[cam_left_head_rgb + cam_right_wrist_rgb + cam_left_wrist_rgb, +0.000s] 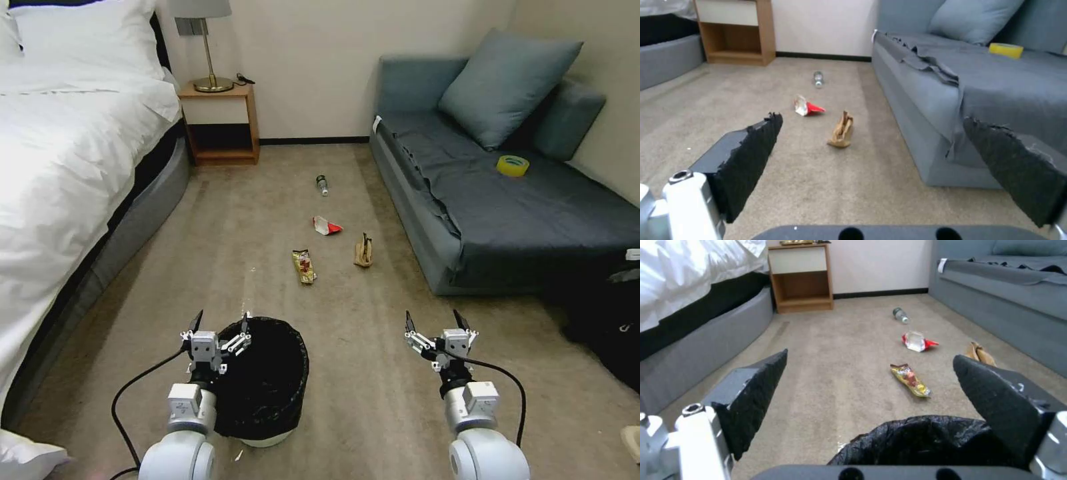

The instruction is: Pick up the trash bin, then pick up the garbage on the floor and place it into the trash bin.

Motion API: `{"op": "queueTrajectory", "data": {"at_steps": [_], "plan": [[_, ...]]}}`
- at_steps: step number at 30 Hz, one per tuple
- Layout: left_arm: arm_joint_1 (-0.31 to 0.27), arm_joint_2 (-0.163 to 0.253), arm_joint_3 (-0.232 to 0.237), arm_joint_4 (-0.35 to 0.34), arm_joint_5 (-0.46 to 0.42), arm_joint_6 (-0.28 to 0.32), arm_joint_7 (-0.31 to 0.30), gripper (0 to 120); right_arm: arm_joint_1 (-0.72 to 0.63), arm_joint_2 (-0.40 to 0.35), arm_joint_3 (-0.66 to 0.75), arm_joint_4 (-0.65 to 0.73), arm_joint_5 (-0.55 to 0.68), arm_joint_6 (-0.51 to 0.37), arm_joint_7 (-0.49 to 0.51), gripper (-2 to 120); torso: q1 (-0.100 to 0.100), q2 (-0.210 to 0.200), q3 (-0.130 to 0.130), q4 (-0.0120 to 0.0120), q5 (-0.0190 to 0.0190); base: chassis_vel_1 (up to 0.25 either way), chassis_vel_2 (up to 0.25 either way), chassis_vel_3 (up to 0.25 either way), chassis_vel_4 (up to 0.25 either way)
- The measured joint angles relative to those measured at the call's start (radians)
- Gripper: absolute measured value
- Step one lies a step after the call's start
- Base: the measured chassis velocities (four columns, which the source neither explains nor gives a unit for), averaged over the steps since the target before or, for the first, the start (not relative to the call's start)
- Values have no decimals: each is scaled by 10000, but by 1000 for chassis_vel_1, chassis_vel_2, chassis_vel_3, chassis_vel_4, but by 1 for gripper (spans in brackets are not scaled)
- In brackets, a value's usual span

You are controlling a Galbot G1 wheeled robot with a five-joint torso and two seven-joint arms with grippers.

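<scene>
Crinkly glossy plastic lines the trash bin [267,380].

This is a bedroom, likely a hotel room or a small flat: a bed [60,153] made up with white linen stands along one wall beside a wooden nightstand [220,123] carrying a brass lamp [208,47]. Opposite is a grey-blue sofa [507,200] (with a matching cushion [510,83]), and beige carpet [267,227] covers the floor between.

Soft even light, slightly blurred
</scene>
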Motion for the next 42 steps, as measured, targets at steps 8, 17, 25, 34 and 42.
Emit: {"op": "queueTrajectory", "data": {"at_steps": [8,17,25,34,42], "plan": [[0,0,0,0,0,0,0,100,0,0,0,0,0,0,0,100,0,0,0,0,0,0,0,0,0],[0,0,0,0,0,0,0,100,0,0,0,0,0,0,0,100,0,0,1,0,0,0,0,0,0],[0,0,0,0,0,0,0,100,0,0,0,0,0,0,0,100,0,0,0,0,0,0,0,0,0],[-25,-29,-53,-84,-74,228,-64,100,47,183,138,462,-76,-522,62,100,0,0,1,0,0,0,0,0,0],[-399,-360,-674,-1202,-779,2581,-834,100,173,924,804,2566,-339,-2738,591,100,0,0,0,1,-5,0,0,0,0]]}}
